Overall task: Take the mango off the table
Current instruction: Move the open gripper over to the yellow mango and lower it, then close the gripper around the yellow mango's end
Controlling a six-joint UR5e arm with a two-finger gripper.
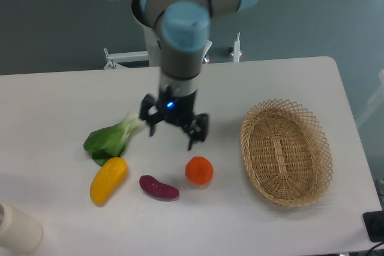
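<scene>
The mango [108, 180] is an elongated yellow fruit with an orange upper end, lying on the white table [54, 106] at the front left. My gripper [172, 136] hangs above the table, to the right of and behind the mango, well apart from it. Its two black fingers are spread and hold nothing.
A green bok choy [112, 138] lies just behind the mango. A purple sweet potato [158, 187] and a round orange [198, 170] lie to the mango's right. A wicker basket [286, 151] stands at the right. A cream cylinder [18, 227] sits at the front left corner.
</scene>
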